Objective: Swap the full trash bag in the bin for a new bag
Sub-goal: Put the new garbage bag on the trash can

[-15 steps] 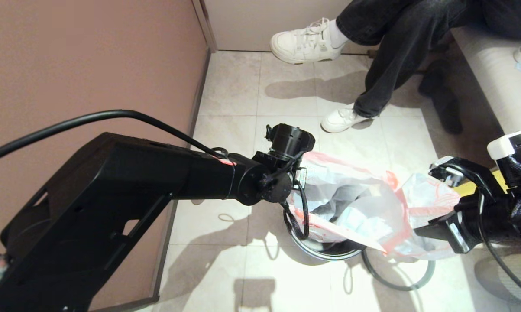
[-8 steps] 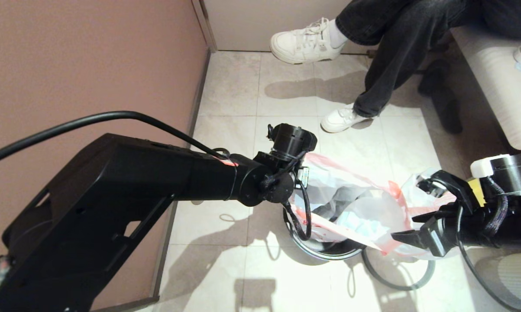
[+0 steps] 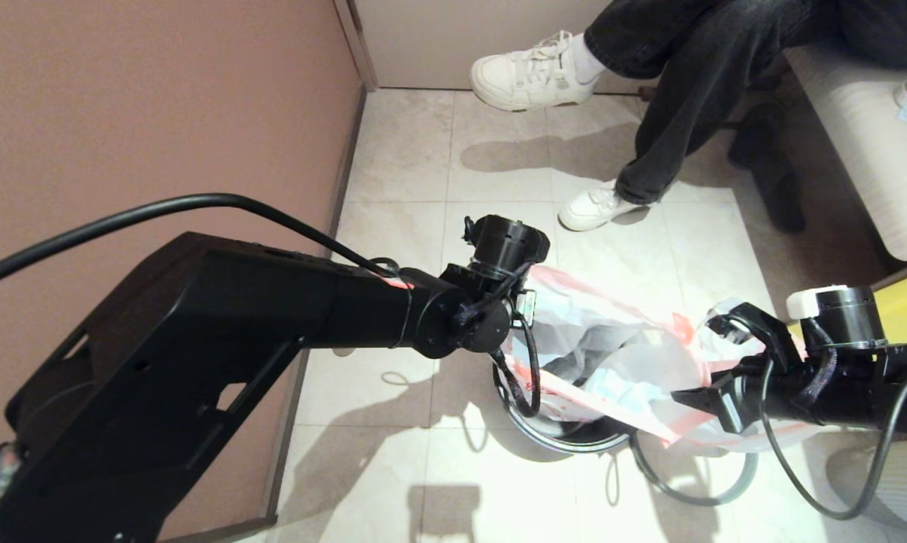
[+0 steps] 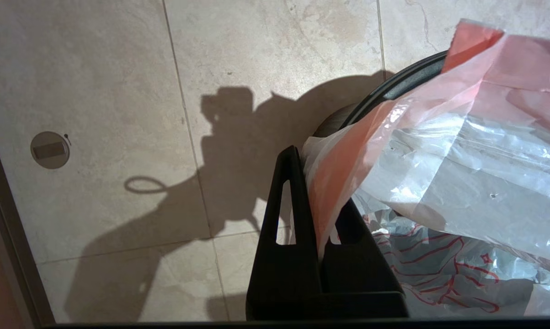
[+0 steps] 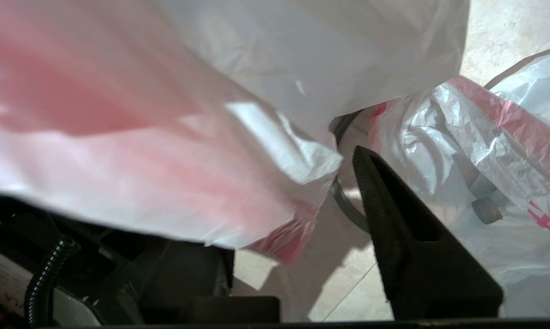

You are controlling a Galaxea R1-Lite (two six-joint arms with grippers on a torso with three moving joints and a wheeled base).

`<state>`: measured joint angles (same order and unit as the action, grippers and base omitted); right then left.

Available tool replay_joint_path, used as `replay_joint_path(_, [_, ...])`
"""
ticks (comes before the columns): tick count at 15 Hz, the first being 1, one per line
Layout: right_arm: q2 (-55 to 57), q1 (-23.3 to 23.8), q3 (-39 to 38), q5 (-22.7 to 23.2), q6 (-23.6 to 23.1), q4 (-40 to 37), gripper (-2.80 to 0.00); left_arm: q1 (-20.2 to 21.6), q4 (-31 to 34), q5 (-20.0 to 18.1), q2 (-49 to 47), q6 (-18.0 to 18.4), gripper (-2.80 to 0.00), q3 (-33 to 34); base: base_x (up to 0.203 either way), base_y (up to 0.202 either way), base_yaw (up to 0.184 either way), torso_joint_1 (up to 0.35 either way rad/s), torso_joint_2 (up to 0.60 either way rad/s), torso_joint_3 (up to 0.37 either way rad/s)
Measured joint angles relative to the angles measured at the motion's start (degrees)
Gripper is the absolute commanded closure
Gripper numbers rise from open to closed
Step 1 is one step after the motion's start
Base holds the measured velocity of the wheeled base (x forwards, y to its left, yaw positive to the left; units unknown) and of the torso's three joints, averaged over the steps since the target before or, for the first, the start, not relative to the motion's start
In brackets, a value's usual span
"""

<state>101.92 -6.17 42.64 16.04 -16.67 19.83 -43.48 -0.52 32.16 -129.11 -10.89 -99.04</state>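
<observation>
Left gripper (image 4: 318, 237) stays clamped on the new bag (image 3: 611, 339) at the bin (image 3: 566, 441); right gripper (image 3: 706, 362), jaws apart, has dropped toward its far edge, re-gripping.

Right gripper (image 3: 698, 398) finger behind film
</observation>
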Motion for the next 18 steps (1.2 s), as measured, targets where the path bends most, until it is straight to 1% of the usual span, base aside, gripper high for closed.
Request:
replay_joint_path(2, [1.58,0.03,0.11,0.05,0.57,1.64,0.0,0.1,0.01,0.04,-0.07,-0.11,0.0,0.28,0.0,0.0,0.0,0.0,0.0,0.0])
replay_joint_path(5, [2.39,0.64,0.49,-0.28,0.27,0.42,0.0,0.81,0.03,0.09,-0.09,-0.38,0.0,1.64,0.0,0.0,0.0,0.0,0.0,0.0])
replay_joint_path(8, [1.8,0.92,1.94,-0.39,-0.2,-6.86,0.0,1.12,0.0,0.06,-0.09,-0.55,0.0,5.19,0.0,0.0,0.0,0.0,0.0,0.0])
replay_joint_path(9, [1.82,0.94,2.77,-0.39,-0.25,-9.73,0.0,1.26,0.0,0.06,-0.05,-1.13,0.0,6.77,0.0,0.0,0.0,0.0,0.0,0.0])
replay_joint_path(10, [2.23,0.97,3.21,-0.41,-0.25,-10.88,0.0,1.36,-0.05,0.06,-0.02,-2.17,0.0,8.08,0.0,0.0,0.0,0.0,0.0,0.0])
replay_joint_path(14, [6.54,1.05,4.38,-0.34,-0.25,-10.93,0.0,1.37,-0.21,0.02,-0.48,-4.5,0.0,12.64,0.0,0.0,0.0,0.0,0.0,0.0])
replay_joint_path(18, [12.1,1.08,5.62,0.05,0.14,-9.69,0.0,1.86,-0.27,0.09,-2.2,-5.07,0.0,13.51,0.0,0.0,0.0,0.0,0.0,0.0])
